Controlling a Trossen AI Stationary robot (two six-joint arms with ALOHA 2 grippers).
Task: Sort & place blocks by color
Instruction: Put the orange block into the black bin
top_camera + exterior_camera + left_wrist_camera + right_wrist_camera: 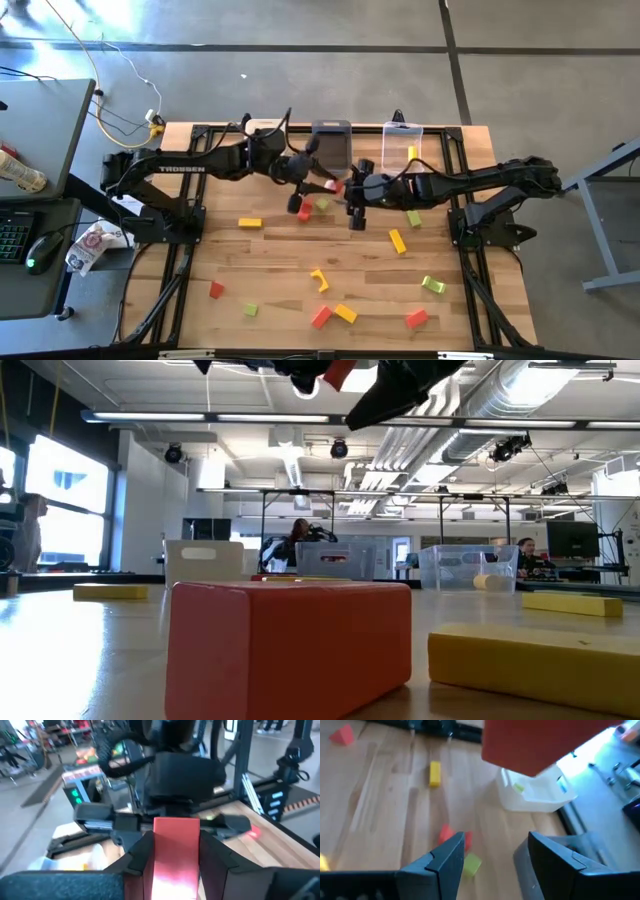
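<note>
A: Red block (pixel 290 645) sits closest to the low camera, a yellow bar (pixel 535 665) just right of it on the table (pixel 280 270).

B: Noted. Left gripper (pixel 172 852)?

A: Raised above the table's middle-far area, fingers (pixel 137 857) clamped on both sides of 1 red bar (pixel 175 850).

B: What crowds it?

A: Right gripper (pixel 492 862) faces it, very close, jaws half open and empty. White bin (pixel 535 795) lies below, holding 1 green piece (pixel 519 787).

B: Other bins?

A: Dark grey bin (pixel 331 145) and clear bin (pixel 402 142) at the far edge.

B: Open room?

A: Near half: scattered blocks, a green cube (pixel 250 310), bare wood between.
</note>
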